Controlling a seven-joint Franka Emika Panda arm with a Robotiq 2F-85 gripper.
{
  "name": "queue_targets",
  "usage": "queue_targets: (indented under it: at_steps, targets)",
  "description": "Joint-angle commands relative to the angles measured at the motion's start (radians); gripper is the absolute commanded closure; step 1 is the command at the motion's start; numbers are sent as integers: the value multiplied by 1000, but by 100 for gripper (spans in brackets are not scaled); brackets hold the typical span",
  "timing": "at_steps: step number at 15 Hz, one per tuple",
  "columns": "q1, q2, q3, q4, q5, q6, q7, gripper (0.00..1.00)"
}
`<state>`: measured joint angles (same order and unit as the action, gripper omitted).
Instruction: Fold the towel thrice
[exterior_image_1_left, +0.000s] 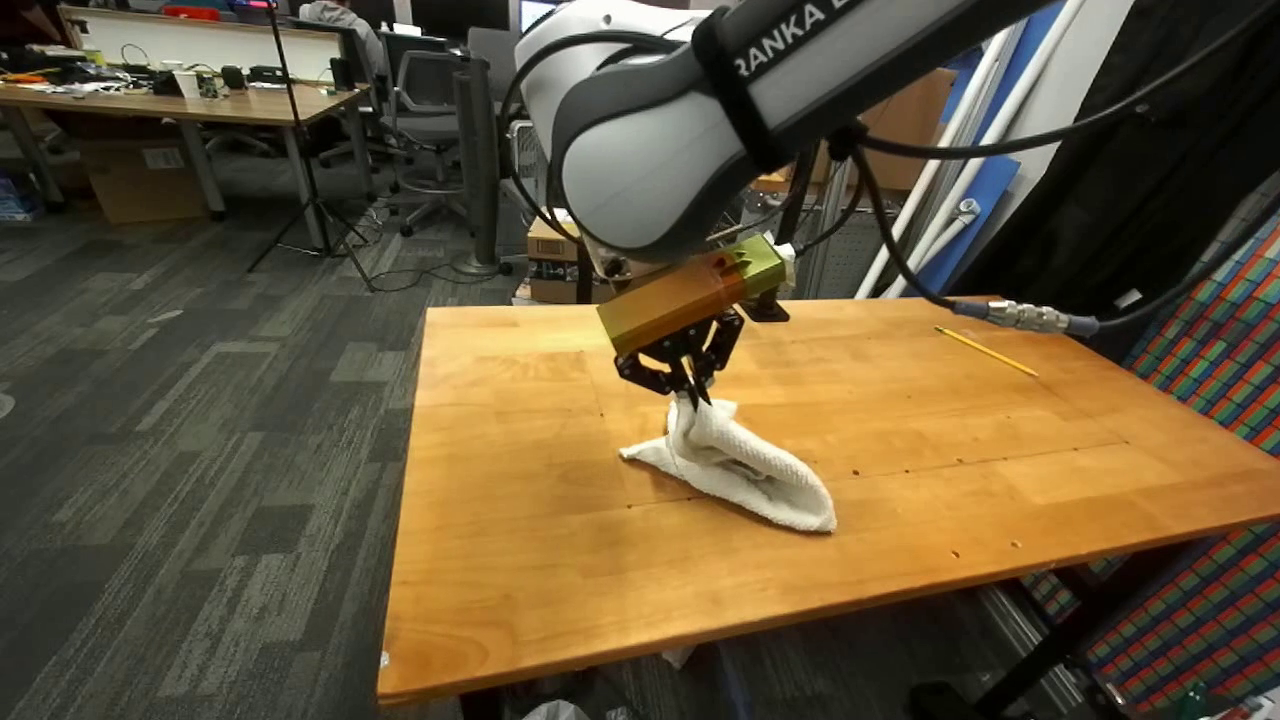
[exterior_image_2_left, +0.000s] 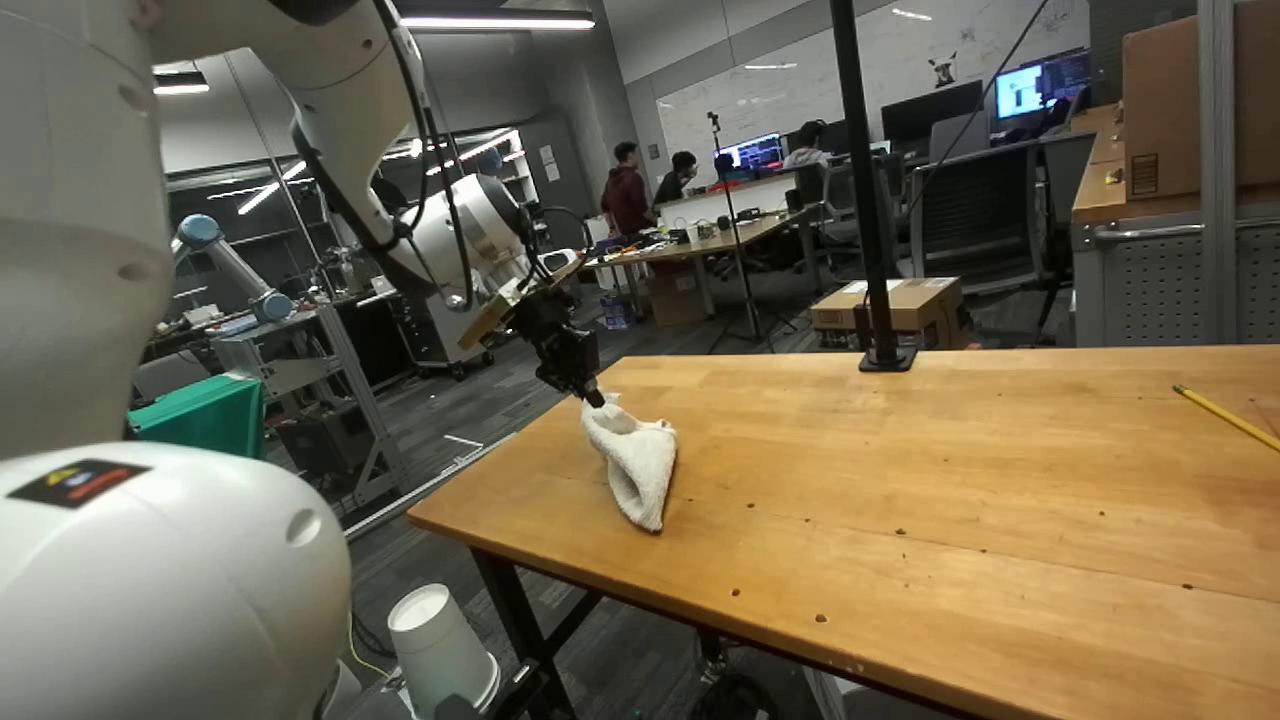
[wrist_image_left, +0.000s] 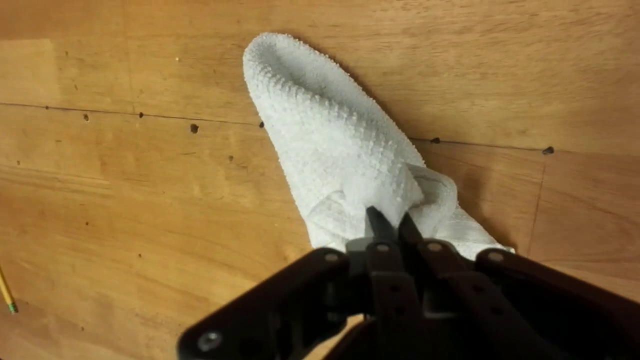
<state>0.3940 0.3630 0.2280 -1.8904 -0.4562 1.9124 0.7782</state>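
The jaws, standing almost together, are pinching the raised end of the towel (wrist_image_left: 330, 135). The lower part of this towel is lying, loosely bunched, on the worktop (exterior_image_1_left: 500, 560). To the side of the towel, well apart, a pencil (exterior_image_1_left: 986, 350) is lying. Behind the towel and to its right, in an exterior view, a post (exterior_image_2_left: 861, 160) is standing, and farther behind a box (exterior_image_2_left: 928, 312) is showing.

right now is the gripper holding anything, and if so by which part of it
The gripper pinches the white towel by a bunched, raised fold at its top; whether that takes in a corner or edge cannot be told.
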Motion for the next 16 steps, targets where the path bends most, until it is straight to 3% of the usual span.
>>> queue_targets:
  at_steps: [1, 2, 4, 12, 16]
  targets:
    - [-13, 39, -26, 65, 69, -16, -64, 96]
    - [-15, 48, -34, 75, 78, -20, -68, 71]
    - [-18, 63, -48, 92, 101, -23, -76, 67]
    - [-45, 52, -73, 91, 216, 4, -110, 3]
    - [-97, -2, -94, 39, 297, 47, -129, 0]
